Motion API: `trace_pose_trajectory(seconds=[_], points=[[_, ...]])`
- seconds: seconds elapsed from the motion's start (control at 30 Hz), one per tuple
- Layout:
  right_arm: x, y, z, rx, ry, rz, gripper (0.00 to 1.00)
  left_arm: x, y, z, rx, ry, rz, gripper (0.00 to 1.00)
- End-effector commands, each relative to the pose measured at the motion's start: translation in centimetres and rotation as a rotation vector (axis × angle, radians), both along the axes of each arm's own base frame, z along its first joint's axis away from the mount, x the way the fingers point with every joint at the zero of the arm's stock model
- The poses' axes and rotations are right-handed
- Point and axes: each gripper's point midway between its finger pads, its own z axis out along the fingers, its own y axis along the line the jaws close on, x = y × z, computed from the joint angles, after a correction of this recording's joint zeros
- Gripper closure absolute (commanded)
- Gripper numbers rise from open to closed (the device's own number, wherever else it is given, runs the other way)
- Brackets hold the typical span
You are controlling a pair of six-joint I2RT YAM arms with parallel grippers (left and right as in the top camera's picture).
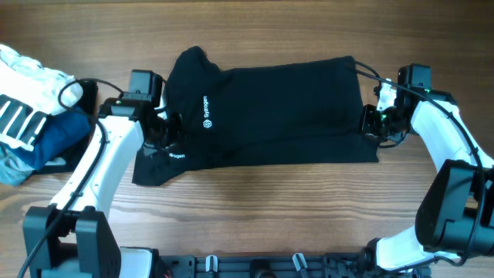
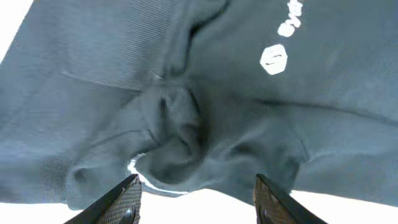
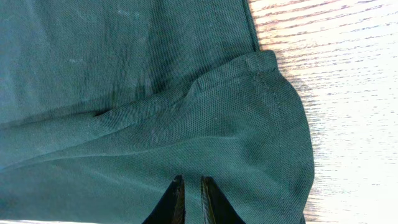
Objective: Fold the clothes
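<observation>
Black soft-fabric short-sleeved T-shirt point(image 1: 285, 108) spread flat mid-frame; left gripper point(image 1: 164, 127) at frame-left sleeve, jaws apart; right gripper point(image 1: 376, 120) at frame-right hem, jaws nearly shut above fabric.

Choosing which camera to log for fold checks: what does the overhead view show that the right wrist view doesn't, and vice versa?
Only overhead: the whole T-shirt spread out, its white logo, the left gripper at the sleeve end, and a striped white garment with a blue garment beside the left arm. Only right wrist: the fabric's weave, the hem corner folded over, and the right gripper nearly shut, holding no cloth. Both: the shirt on the wooden table.
</observation>
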Motion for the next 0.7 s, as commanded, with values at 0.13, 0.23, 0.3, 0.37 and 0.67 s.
trace_pose_trajectory(seconds=[0.13, 0.23, 0.3, 0.37, 0.67], points=[[-0.3, 0.5, 0.1, 0.013, -0.003, 0.023, 0.89, -2.5, 1.2, -3.0, 0.060, 0.134, -0.007, 0.44], [-0.4, 0.4, 0.0, 0.007, -0.001, 0.022, 0.90, -2.3, 1.2, -3.9, 0.062, 0.146, -0.008, 0.48], [-0.4, 0.4, 0.0, 0.007, -0.001, 0.022, 0.90, -2.4, 1.2, -4.4, 0.062, 0.164, -0.008, 0.52], [-0.4, 0.4, 0.0, 0.007, -0.001, 0.021, 0.89, -2.3, 1.0, -4.7, 0.053, 0.168, -0.009, 0.73], [-0.5, 0.3, 0.0, 0.004, 0.005, 0.015, 0.89, 1.5, -0.6, 0.5, -0.169, 0.065, -0.015, 0.94]])
